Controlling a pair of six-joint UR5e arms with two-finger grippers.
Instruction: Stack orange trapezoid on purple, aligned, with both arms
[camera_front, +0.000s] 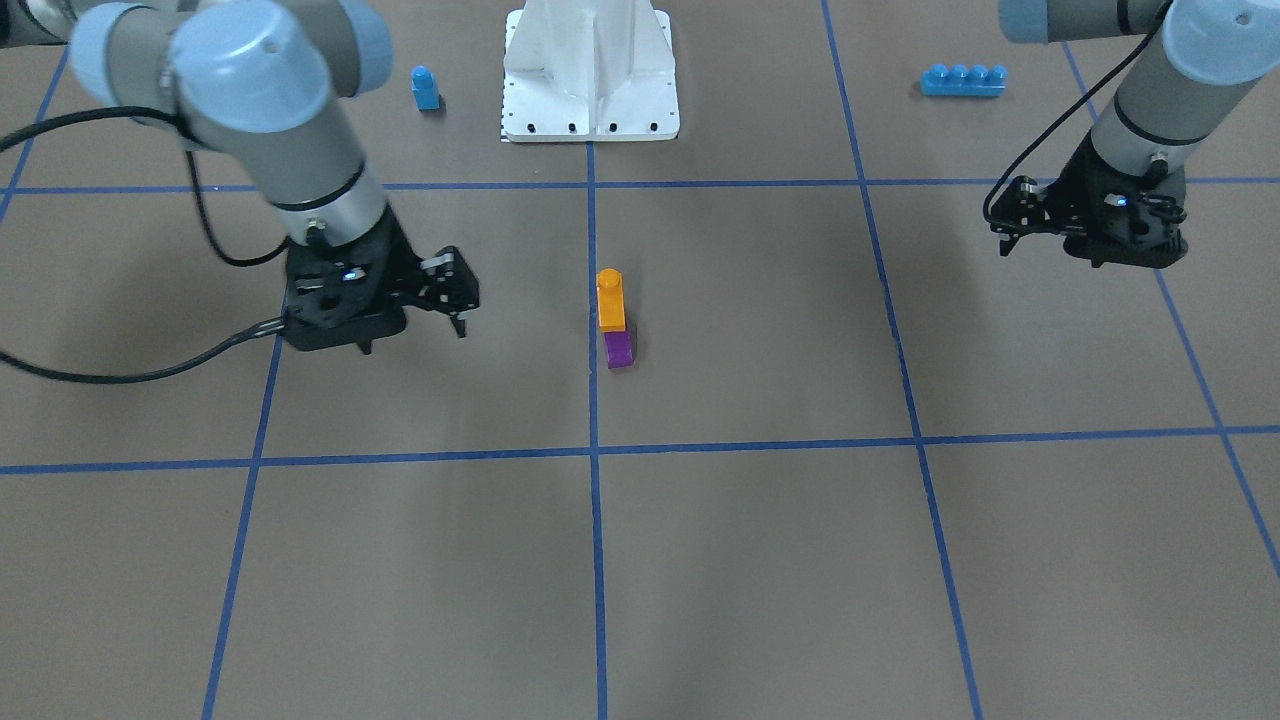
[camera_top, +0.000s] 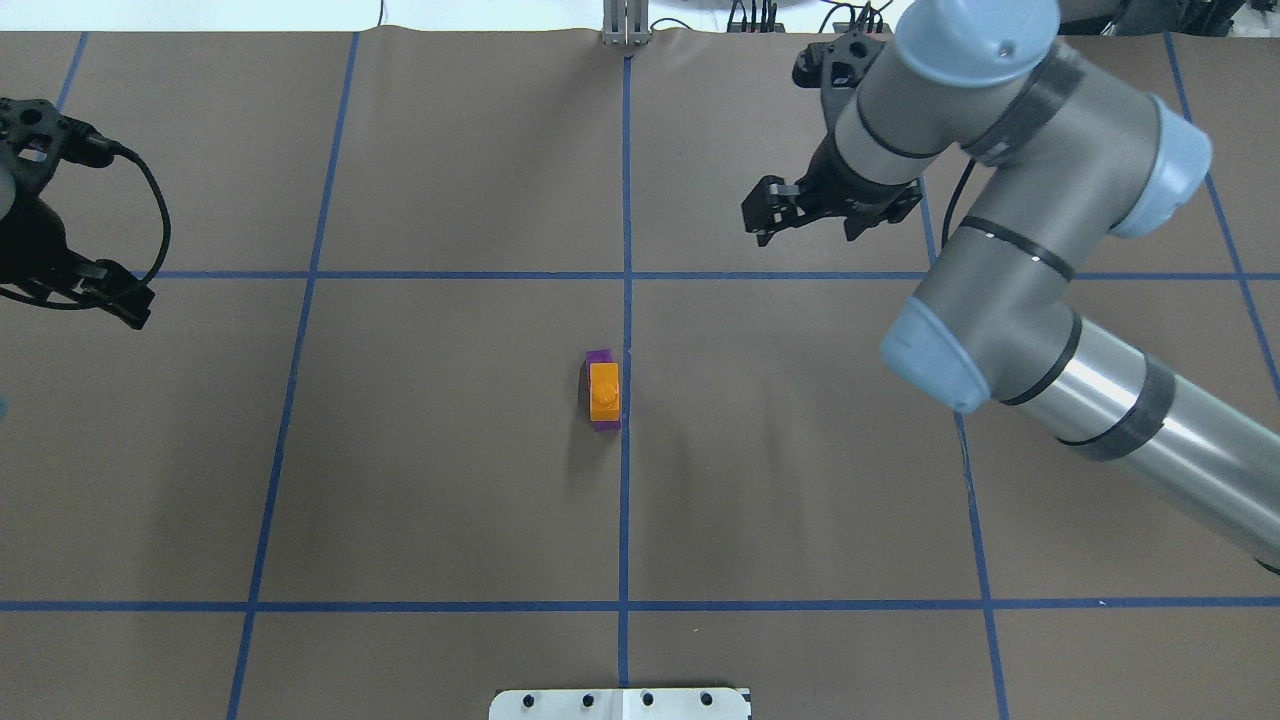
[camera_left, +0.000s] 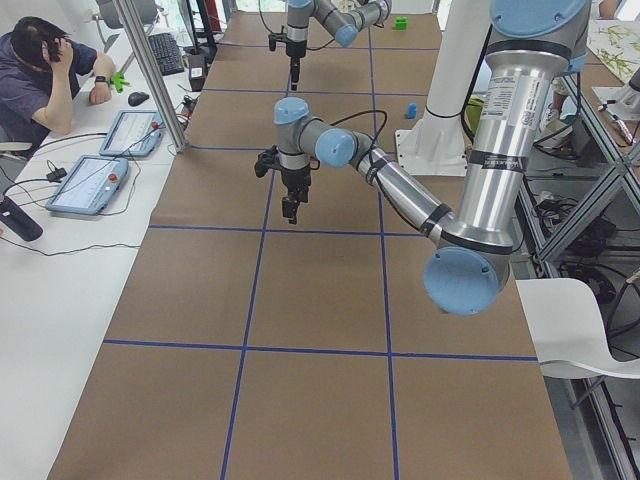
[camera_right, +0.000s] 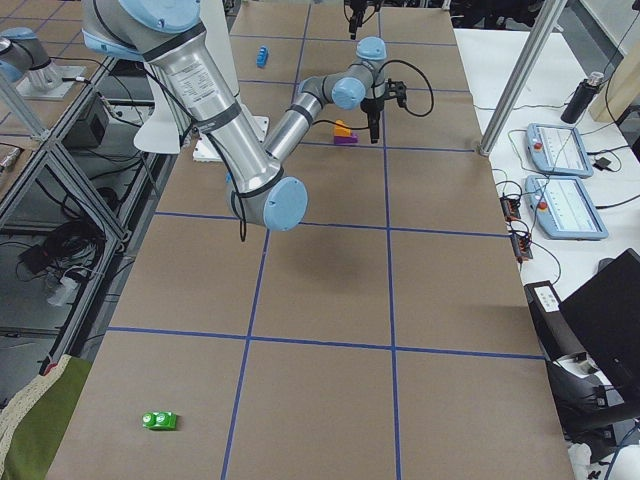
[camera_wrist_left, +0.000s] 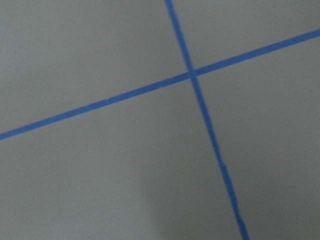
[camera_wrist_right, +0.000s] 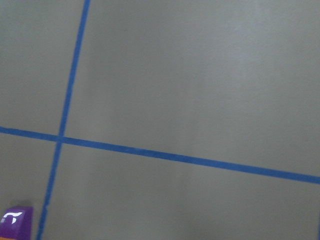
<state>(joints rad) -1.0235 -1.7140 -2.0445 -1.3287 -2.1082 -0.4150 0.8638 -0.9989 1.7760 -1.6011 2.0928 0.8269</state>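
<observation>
Front view: the orange block sits on the purple block at mid-frame, just right of the centre tape line. The right gripper hangs at left and the left gripper at upper right, both well apart from the stack. Their jaws are spread. A small blue block and a blue brick lie along the top.

Overhead: the stack stands at centre — orange covers most of purple, edges roughly in line.

Right wrist view: a purple corner shows at bottom left.
</observation>
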